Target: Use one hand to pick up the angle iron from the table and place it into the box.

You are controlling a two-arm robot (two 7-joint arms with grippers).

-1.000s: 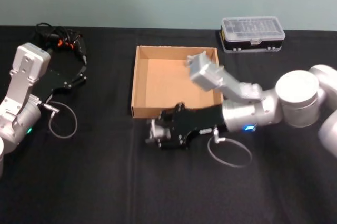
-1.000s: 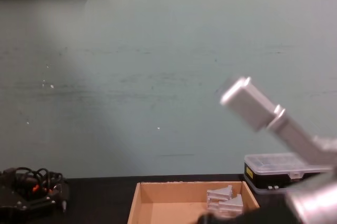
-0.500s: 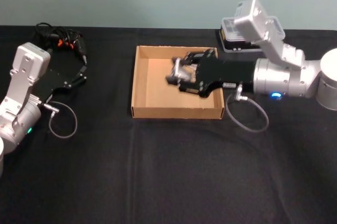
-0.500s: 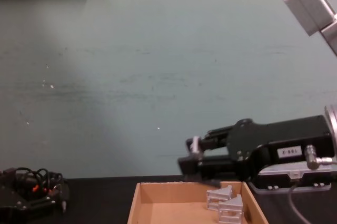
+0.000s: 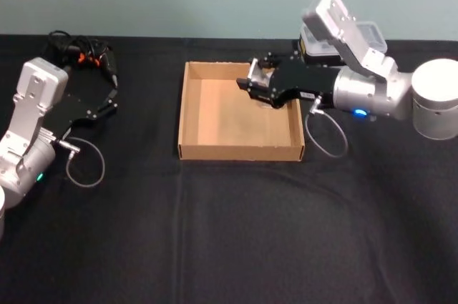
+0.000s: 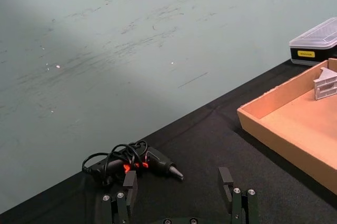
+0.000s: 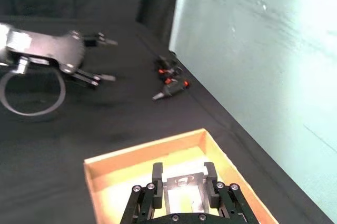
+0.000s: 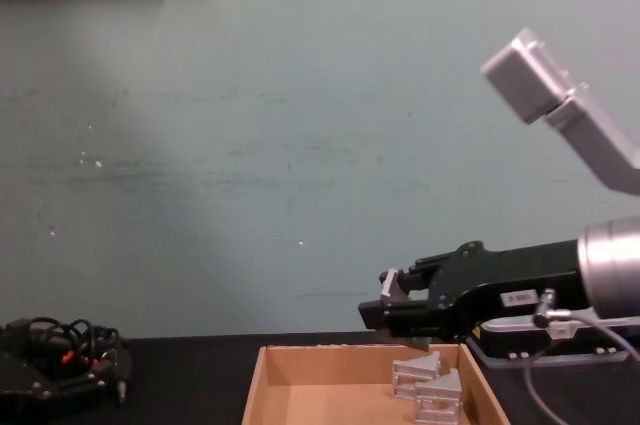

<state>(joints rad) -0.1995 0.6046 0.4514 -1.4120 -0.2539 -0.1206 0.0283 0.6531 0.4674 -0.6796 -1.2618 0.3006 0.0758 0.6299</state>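
The box (image 5: 192,114) is set near the middle of the worktop (image 5: 229,232), toward its far side. Angle irons (image 8: 428,385) are seen inside the box, against its right wall near the far right corner. The right hand (image 5: 252,84) is positioned above that corner, reaching in from the right, and an angle iron (image 7: 183,187) is gripped between its fingers. A plastic case (image 5: 366,33) is placed behind and to the right of the box, behind the right arm. The left hand (image 5: 109,104) is located at the worktop's left, well apart from the box, its fingers spread. A corded tool (image 5: 80,54) is lying behind it, at the far left.
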